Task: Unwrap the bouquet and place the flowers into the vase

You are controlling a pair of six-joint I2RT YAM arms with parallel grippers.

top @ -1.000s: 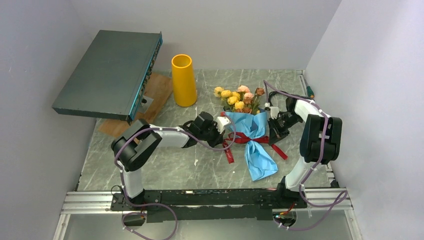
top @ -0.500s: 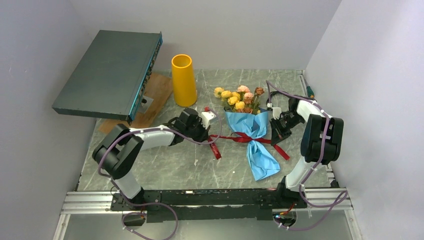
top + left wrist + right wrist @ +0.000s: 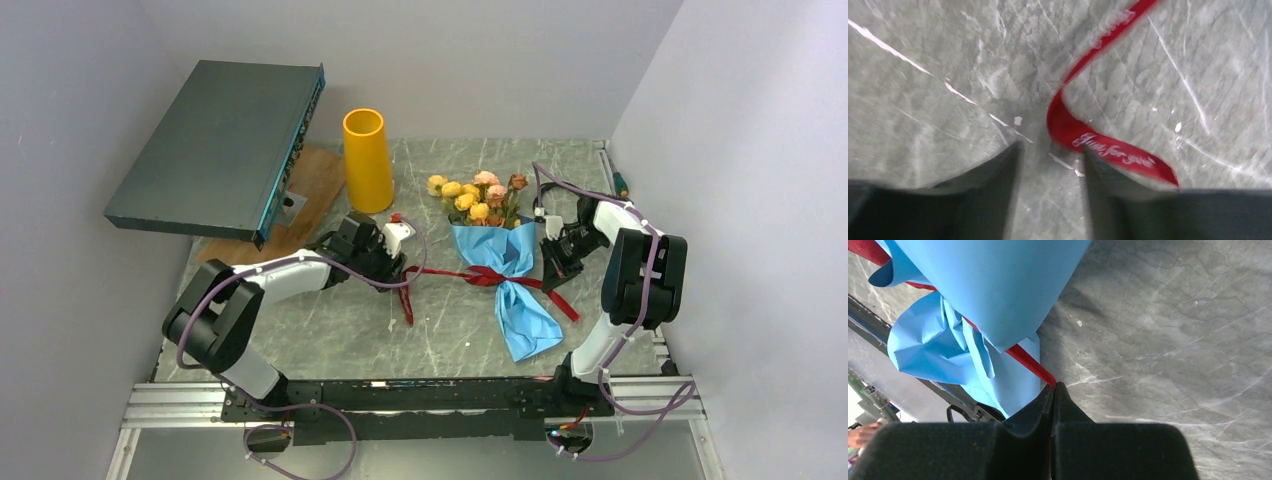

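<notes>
Red ribbon [image 3: 1108, 150] loose just beyond parted left pincer [image 3: 1050, 150], other tail within clenched right pincer [image 3: 1054, 387] beside bouquet [image 3: 998, 290].

Your left arm [image 3: 300, 270] has swung left, away from the bouquet [image 3: 510, 265] and nearer the vase [image 3: 367, 160]. It took the ribbon's [image 3: 406, 300] left end along. That end was bunched against the bouquet a second ago; it now runs out leftward over the table [image 3: 470, 335], tail well apart from the wrap. Jaws, shut before, now stand parted, with the ribbon loose beside one finger.
</notes>
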